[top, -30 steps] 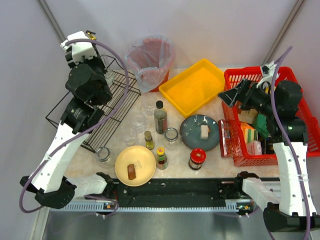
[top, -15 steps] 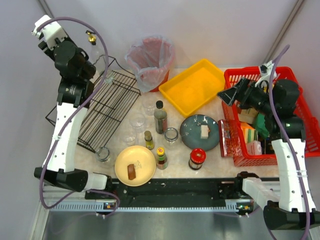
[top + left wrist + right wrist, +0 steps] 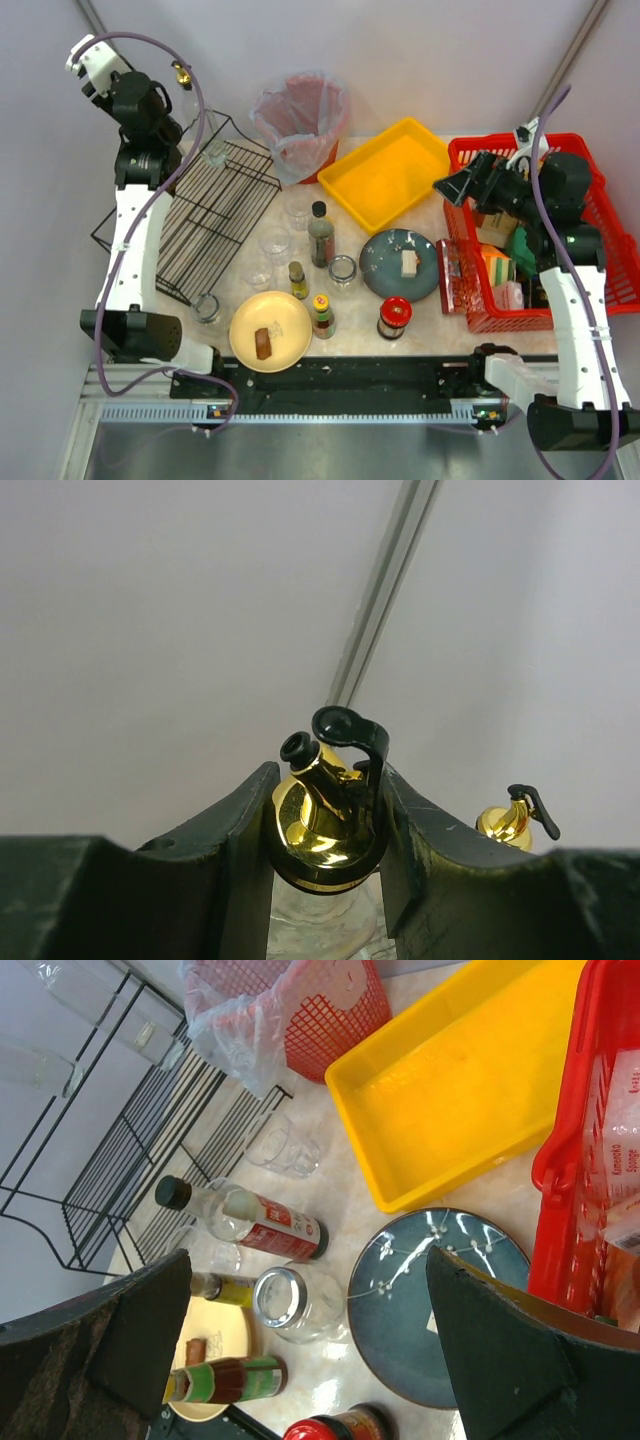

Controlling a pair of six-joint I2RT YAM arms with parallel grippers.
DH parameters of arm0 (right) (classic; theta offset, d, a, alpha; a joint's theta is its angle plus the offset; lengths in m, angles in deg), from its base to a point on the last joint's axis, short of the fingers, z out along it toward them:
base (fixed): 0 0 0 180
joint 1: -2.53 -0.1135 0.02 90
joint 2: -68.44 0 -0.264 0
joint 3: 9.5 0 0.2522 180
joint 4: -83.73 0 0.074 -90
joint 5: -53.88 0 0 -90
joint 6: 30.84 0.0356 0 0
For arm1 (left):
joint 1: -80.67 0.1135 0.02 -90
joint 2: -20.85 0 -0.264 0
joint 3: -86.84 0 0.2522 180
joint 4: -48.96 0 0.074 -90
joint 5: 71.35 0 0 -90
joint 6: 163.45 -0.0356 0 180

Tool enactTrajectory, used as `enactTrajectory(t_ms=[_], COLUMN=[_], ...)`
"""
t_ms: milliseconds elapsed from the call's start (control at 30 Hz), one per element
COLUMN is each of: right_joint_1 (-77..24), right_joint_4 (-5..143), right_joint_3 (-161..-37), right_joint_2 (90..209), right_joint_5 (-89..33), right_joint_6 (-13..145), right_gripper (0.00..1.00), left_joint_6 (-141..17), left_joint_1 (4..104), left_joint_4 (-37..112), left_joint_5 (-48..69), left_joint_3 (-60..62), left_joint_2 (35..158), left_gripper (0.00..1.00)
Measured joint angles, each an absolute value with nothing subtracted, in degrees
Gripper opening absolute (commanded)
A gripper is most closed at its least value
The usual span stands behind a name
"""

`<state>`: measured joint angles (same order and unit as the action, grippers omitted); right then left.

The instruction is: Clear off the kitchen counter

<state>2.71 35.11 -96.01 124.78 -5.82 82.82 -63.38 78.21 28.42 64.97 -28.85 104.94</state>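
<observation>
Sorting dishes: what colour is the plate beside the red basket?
Dark blue plate, pale speckles; clearest in the right wrist view.

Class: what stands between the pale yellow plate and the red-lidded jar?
A small sauce bottle stands between the plate and the jar, as the top view shows.

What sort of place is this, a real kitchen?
Probably a mock kitchen in a test booth: the marble-look kitchen counter holds a sauce bottle, a blue plate and a wire rack, yet plain grey walls enclose it and a robot's left arm and right arm flank it.
</observation>
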Motion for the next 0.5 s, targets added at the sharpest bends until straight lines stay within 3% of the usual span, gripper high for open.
enactTrajectory(t_ms=[500], right_joint_1=[2.71], right_joint_4=[37.32], right_joint_3=[-95.97], right_joint_2=[126.27], right_joint_5=[-6.58], right_joint_6=[82.85], right_gripper=[0.98], left_joint_6=[-63.62], left_joint_1=[79.58], left_joint_4=[28.7], left_joint_5=[61.28], left_joint_3=[-26.33], left_joint_2=[109.51], left_gripper=[0.0])
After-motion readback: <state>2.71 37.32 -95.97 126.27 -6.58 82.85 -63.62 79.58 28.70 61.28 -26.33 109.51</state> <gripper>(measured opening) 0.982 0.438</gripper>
